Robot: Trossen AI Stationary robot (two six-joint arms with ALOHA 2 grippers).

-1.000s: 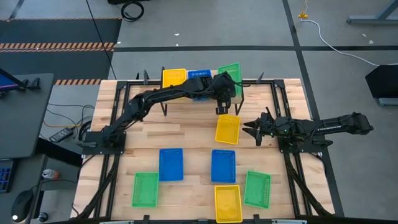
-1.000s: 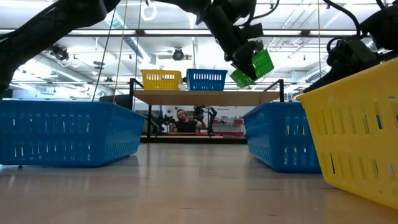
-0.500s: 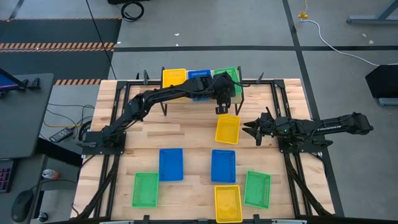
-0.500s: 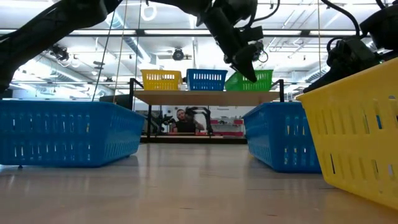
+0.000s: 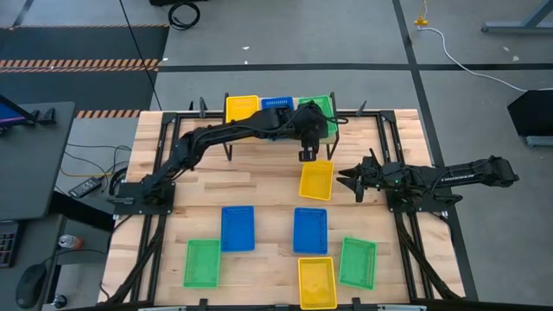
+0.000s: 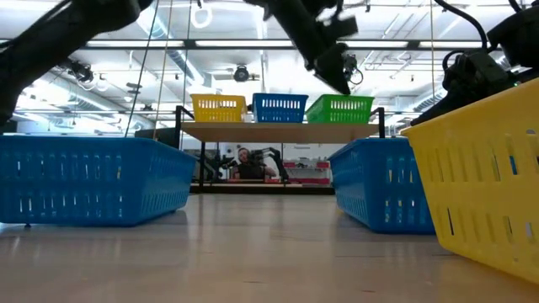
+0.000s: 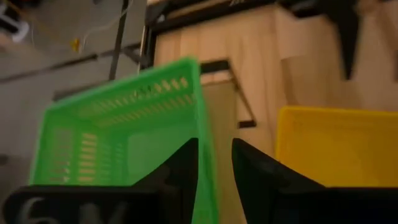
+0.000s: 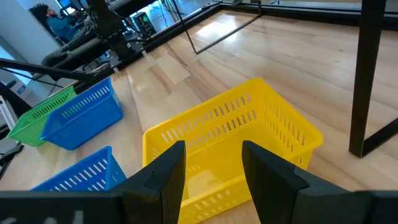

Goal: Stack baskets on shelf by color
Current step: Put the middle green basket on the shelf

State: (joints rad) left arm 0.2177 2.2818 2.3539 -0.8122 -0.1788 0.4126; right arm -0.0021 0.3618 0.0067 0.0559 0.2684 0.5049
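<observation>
Three baskets stand in a row on the shelf [image 6: 278, 131]: yellow [image 6: 219, 108], blue [image 6: 280, 108] and green [image 6: 340, 108]. The green basket [image 5: 316, 105] rests level on its base at the shelf's right end. My left gripper [image 6: 339, 74] hovers just above it and is open. In the left wrist view [image 7: 216, 155] its fingers stand on either side of one side wall of the green basket [image 7: 124, 130]. My right gripper [image 5: 354, 181] waits open, low over the table. It faces a yellow basket [image 8: 230, 140] that lies on the tabletop.
Several more baskets lie on the slatted table: the yellow one [image 5: 315, 179] below the shelf, two blue [image 5: 238, 228] [image 5: 310, 230], two green [image 5: 201, 263] [image 5: 357, 262] and a yellow [image 5: 316, 282] at the near edge. A person sits in the room beyond the shelf.
My left gripper let the green basket down and released it. The basket was tilted in the air and has come down level onto the shelf's right end, beside the blue basket. The gripper then rose a little clear of it.
</observation>
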